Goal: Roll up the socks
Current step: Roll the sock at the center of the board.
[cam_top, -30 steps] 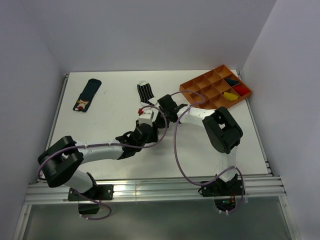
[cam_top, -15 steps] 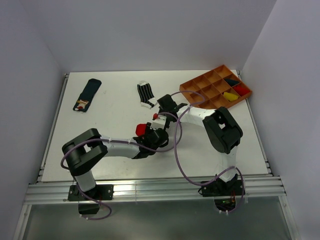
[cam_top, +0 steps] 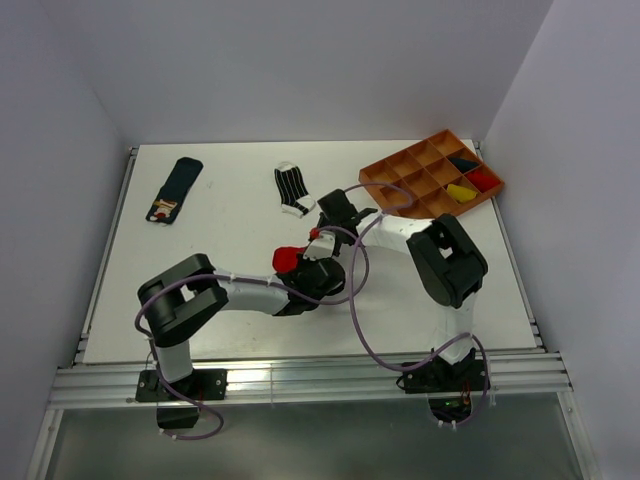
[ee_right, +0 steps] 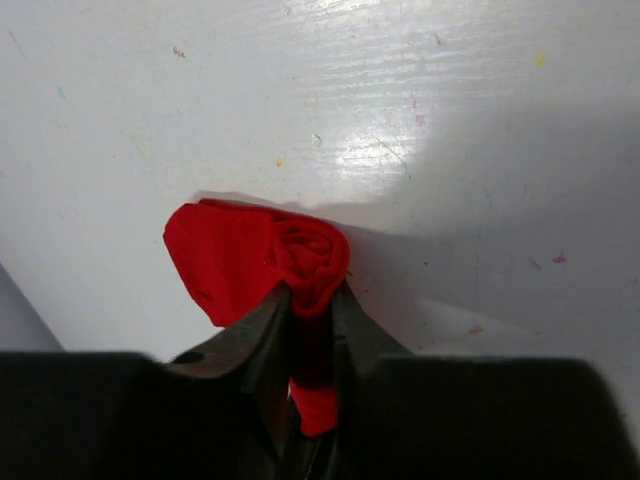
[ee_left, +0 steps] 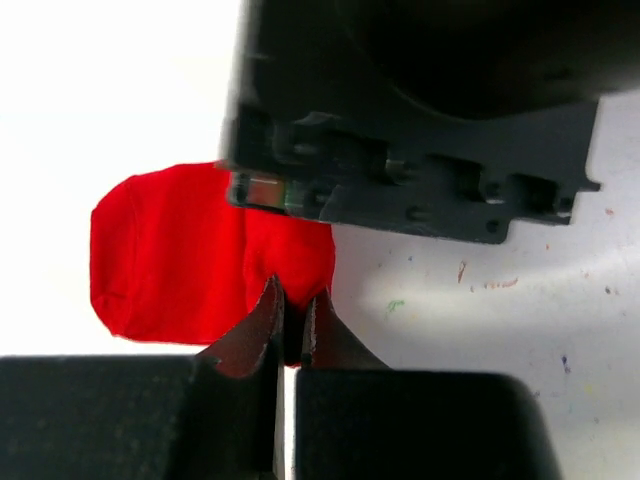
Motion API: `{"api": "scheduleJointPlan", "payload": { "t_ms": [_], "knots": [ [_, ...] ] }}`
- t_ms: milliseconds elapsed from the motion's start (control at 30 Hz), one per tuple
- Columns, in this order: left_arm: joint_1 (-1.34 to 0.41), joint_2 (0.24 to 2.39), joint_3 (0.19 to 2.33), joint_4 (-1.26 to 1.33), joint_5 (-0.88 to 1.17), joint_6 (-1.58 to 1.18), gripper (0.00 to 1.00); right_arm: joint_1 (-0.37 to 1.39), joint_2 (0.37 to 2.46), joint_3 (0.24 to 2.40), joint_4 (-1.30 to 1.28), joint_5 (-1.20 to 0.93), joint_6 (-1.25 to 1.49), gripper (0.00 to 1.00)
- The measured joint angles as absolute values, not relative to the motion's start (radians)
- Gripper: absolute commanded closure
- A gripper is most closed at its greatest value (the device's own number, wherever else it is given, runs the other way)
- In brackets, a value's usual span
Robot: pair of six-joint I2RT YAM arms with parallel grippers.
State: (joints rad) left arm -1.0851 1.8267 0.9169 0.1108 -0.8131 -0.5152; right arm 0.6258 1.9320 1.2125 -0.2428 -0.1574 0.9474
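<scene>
Desk (cam_top: 200, 230) centre: red sock (cam_top: 285, 259), striped sock (cam_top: 292, 190) at its 12 o'clock. I clamp its rolled core in right pincer (ee_right: 310, 300). Left pincer (ee_left: 290, 310) nips the rolled part too, presumably to stop unwinding.

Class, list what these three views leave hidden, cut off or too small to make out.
1. Left wrist view: the right arm hides the top edge of the red sock.
2. Right wrist view: the sock's lower end vanishes between the fingers of the right end effector.
3. Top view: the tray holds dark, yellow and red items that are too small to identify.
4. Top view: the cuff pattern on the navy sock is too small to read.
</scene>
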Motion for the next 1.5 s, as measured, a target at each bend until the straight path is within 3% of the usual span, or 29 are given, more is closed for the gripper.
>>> {"api": "scheduleJointPlan", "payload": {
  "t_ms": [167,267,467,700,1033,1200,1300,1433,1500],
  "knots": [
    [-1.044,1.732,0.82,0.159,-0.703,-0.543,1.0,0.62,1.886,1.116,-0.14,-0.191,0.98,0.41],
    [-0.974,1.641,0.723,0.22,-0.576,-0.575,1.0,0.614,1.846,1.057,-0.077,-0.204,0.991,0.35],
    [-0.769,1.514,0.556,0.365,-0.274,-0.682,1.0,0.598,1.808,1.002,0.043,-0.213,1.007,0.35],
    [-0.592,1.533,0.472,0.536,0.041,-0.828,1.0,0.597,1.818,0.992,0.142,-0.256,1.041,0.35],
    [-0.496,1.663,0.46,0.717,0.279,-0.968,1.0,0.603,1.892,1.001,0.162,-0.271,1.052,0.35],
    [-0.487,1.699,0.46,0.76,0.327,-1.002,1.0,0.604,1.916,1.016,0.173,-0.278,1.058,0.42],
    [-0.486,1.719,0.46,0.784,0.353,-1.017,1.0,0.604,1.925,1.02,0.173,-0.279,1.056,0.57],
    [-0.481,1.734,0.46,0.803,0.371,-1.036,1.0,0.604,1.944,1.03,0.173,-0.281,1.054,0.92],
    [-0.479,1.734,0.46,0.802,0.371,-1.037,0.97,0.604,1.945,1.034,0.172,-0.281,1.051,1.0]
  ]
}}
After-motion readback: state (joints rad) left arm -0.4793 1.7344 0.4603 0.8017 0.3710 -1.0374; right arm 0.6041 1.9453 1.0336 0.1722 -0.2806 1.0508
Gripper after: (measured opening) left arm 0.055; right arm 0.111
